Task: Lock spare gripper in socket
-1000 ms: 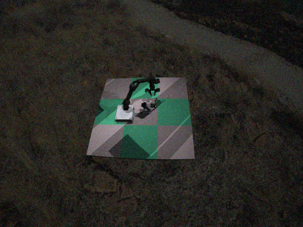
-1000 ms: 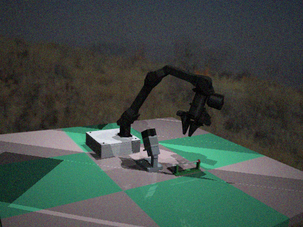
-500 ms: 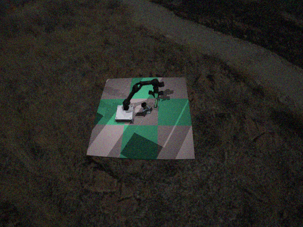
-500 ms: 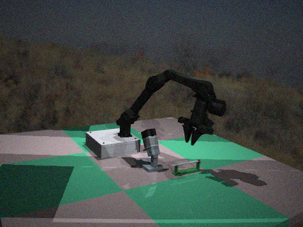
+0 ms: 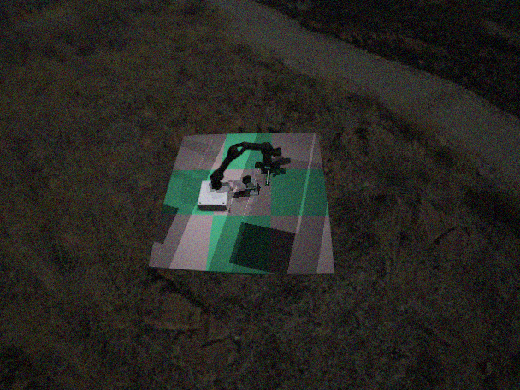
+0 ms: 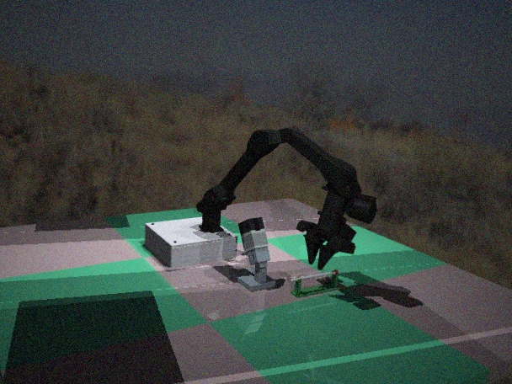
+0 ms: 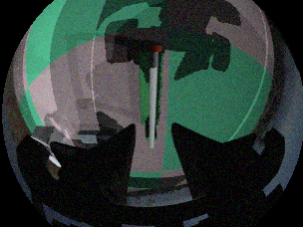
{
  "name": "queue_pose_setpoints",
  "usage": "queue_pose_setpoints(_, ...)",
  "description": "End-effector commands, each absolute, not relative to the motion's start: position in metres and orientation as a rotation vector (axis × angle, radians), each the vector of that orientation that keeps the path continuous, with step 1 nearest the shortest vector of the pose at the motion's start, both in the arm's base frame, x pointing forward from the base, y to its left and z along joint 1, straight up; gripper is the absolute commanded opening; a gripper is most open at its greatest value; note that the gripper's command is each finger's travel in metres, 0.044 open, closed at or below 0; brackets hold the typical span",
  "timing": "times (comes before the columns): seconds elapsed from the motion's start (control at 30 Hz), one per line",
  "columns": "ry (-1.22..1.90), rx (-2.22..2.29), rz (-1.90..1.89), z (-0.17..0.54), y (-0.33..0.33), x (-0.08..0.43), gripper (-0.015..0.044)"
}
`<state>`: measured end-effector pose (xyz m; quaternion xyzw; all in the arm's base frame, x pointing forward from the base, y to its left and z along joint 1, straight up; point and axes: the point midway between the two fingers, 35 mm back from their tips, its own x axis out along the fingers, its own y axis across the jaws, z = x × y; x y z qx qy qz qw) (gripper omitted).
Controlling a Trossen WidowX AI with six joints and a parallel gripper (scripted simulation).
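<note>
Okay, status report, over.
Black gripper open, fingers parted above pin. Silver, red-ended rod-shaped pin lying across green, low rack. No obstruction visible between them.

From where I stand, dry, brownish grass [image 5: 107, 85] [image 6: 84, 139] spreads around a pink-and-green checkered surface [image 5: 192, 239] [image 6: 236, 295] [image 7: 199, 110]. A pale path [image 5: 342, 56] cuts through the grass. The sky [image 6: 253, 50] hangs dim blue-grey, while brighter light catches the checks, broken by hard-edged dark shadows.
</note>
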<state>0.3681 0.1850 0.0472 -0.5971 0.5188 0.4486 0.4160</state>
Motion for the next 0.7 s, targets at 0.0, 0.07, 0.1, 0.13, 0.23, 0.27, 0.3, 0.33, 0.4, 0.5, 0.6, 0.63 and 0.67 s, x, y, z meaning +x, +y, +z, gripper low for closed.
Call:
queue_pose_setpoints(0.0,1.300,-1.497,1.134,0.041,0.186,0.367,0.0180)
queue_pose_setpoints(0.07,1.300,-1.497,1.134,0.038,0.186,0.368,0.0180)
queue_pose_setpoints(0.1,1.300,-1.497,1.134,0.037,0.186,0.368,0.0180)
queue_pose_setpoints(0.13,1.300,-1.497,1.134,0.035,0.186,0.368,0.0180)
queue_pose_setpoints(0.23,1.300,-1.497,1.134,0.030,0.186,0.368,0.0180)
queue_pose_setpoints(0.27,1.300,-1.497,1.133,0.028,0.186,0.369,0.0180)
queue_pose_setpoints(0.3,1.300,-1.497,1.133,0.027,0.186,0.369,0.0180)
queue_pose_setpoints(0.33,1.300,-1.497,1.133,0.025,0.186,0.369,0.0180)
queue_pose_setpoints(0.4,1.300,-1.497,1.133,0.022,0.186,0.369,0.0180)
queue_pose_setpoints(0.5,1.300,-1.497,1.133,0.017,0.186,0.369,0.0180)
queue_pose_setpoints(0.6,1.300,-1.497,1.133,0.012,0.186,0.369,0.0180)
queue_pose_setpoints(0.63,1.300,-1.497,1.133,0.010,0.186,0.369,0.0180)
queue_pose_setpoints(0.67,1.300,-1.497,1.133,0.009,0.186,0.370,0.0180)
